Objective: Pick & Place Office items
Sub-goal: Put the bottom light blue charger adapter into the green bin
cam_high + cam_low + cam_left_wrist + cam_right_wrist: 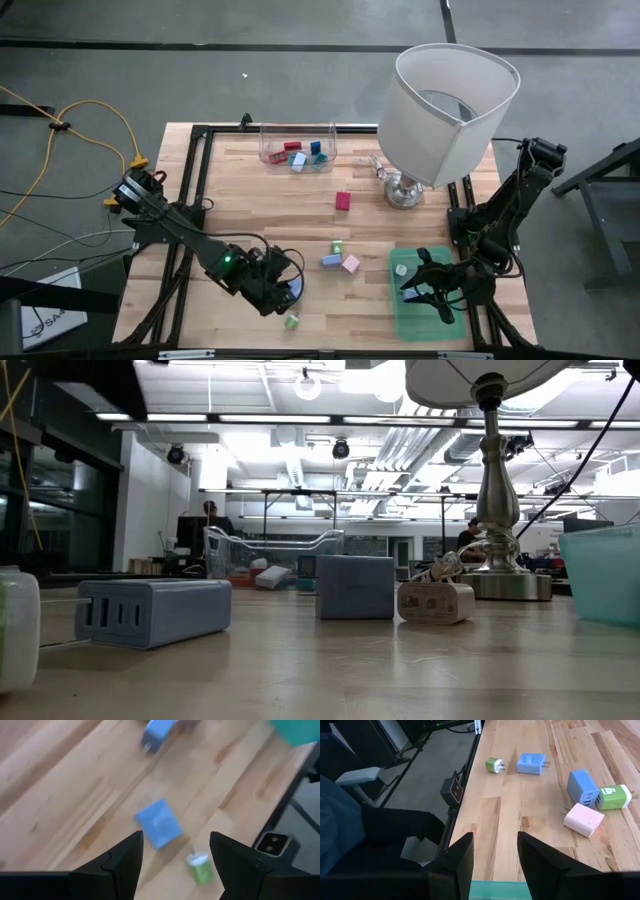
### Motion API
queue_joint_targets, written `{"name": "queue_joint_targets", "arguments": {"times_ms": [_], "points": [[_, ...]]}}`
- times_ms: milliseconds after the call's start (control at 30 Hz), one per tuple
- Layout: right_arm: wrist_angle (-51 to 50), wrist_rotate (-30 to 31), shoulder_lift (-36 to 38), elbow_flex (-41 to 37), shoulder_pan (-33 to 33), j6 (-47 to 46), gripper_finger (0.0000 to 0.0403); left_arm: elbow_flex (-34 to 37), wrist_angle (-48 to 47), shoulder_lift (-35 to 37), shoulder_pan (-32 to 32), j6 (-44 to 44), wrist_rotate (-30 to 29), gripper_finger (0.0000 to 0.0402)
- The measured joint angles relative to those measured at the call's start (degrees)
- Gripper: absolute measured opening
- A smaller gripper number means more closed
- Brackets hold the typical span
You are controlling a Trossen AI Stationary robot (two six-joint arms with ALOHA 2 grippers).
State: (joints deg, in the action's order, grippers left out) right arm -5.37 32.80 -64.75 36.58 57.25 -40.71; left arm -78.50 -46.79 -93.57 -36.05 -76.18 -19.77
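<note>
The office items are small plug-like blocks. On the wooden table, a blue block point(159, 822) and a green one point(200, 867) lie flat below my left gripper point(175, 855). That gripper hovers open above them near the front edge point(282, 288) and touches nothing. At mid-table lie a green-white block point(614, 796), a blue one point(583, 786) and a pink one point(583, 819). A red block point(343, 201) lies farther back. My right gripper point(422, 290) hangs open over the green tray point(405, 315), which holds a white piece point(401, 269).
A clear bin point(298, 150) with red and blue pieces stands at the table's far edge. A big white lamp point(450, 110) stands at the far right on its metal base point(404, 190). A black frame borders the table's left side point(190, 200).
</note>
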Motion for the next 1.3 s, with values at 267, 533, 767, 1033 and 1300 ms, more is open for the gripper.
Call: {"name": "queue_joint_targets", "arguments": {"times_ms": [267,533,767,1033,1300], "points": [[0.02,0.0,0.0,0.0,0.0,0.0,0.0138,-2.3,-0.18,-6.03,0.59,-6.18,3.42,0.0223],[0.09,0.0,0.0,0.0,0.0,0.0,0.0138,-13.01,-6.14,-15.08,0.74,-9.55,4.49,0.0223],[0.04,0.0,0.0,0.0,0.0,0.0,0.0138,-14.86,-10.96,-17.76,1.43,-18.5,5.85,0.0223],[0.04,0.0,0.0,0.0,0.0,0.0,0.0138,-14.82,-11.82,-18.37,4.68,-20.75,10.92,0.0223],[0.04,0.0,0.0,0.0,0.0,0.0,0.0138,-14.8,-10.7,-18.59,6.71,-21.32,14.97,0.0223]]}}
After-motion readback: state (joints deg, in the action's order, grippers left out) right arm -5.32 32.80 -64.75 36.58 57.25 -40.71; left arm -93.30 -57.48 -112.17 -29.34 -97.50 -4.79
